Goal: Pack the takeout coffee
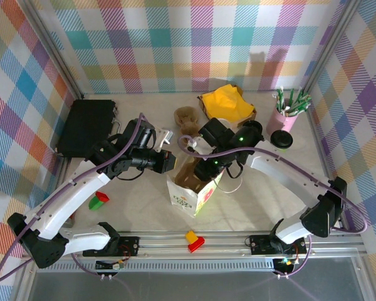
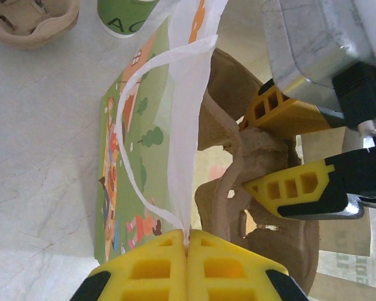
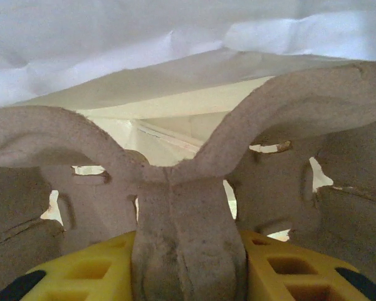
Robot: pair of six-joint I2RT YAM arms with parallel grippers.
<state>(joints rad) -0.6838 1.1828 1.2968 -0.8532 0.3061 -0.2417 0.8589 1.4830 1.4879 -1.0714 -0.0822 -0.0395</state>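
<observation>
One pale marbled table (image 1: 138, 207) carries everything, walled in by bright checked cloth. Next in size, a flat black box (image 1: 88, 125) lies at the far left. Near the middle stands a white paper bag (image 1: 188, 197) printed with cartoon pictures, its mouth open upward. The left gripper (image 1: 169, 161) reaches it from the left. The left wrist view shows that gripper's (image 2: 188, 243) yellow fingers pressed together on the thin white top edge of the bag (image 2: 122, 188), holding that side of the mouth. Inside the bag sits a brown pulp cup tray (image 1: 191, 175), partly below the rim. The right gripper (image 1: 203, 170) comes down into the bag from the right, and the right wrist view shows it (image 3: 188, 266) clamped on the tray's (image 3: 288, 106) central rib, a yellow finger on each side and white bag paper behind. From the left wrist, the same tray (image 2: 263, 157) shows between those two fingers. A second pulp tray (image 1: 188, 116) lies behind the bag, beside a crumpled yellow sheet (image 1: 224, 100) in a brown box. At the far right stands a pink cup of green-white straws (image 1: 283, 119). Just in front of it the coffee cup (image 1: 281, 139), green with a black lid, stands upright on the table, outside the bag and well to its right. Smallest, a green-and-red block (image 1: 99, 200) and a yellow-and-red block (image 1: 194, 240) lie near the front edge.
</observation>
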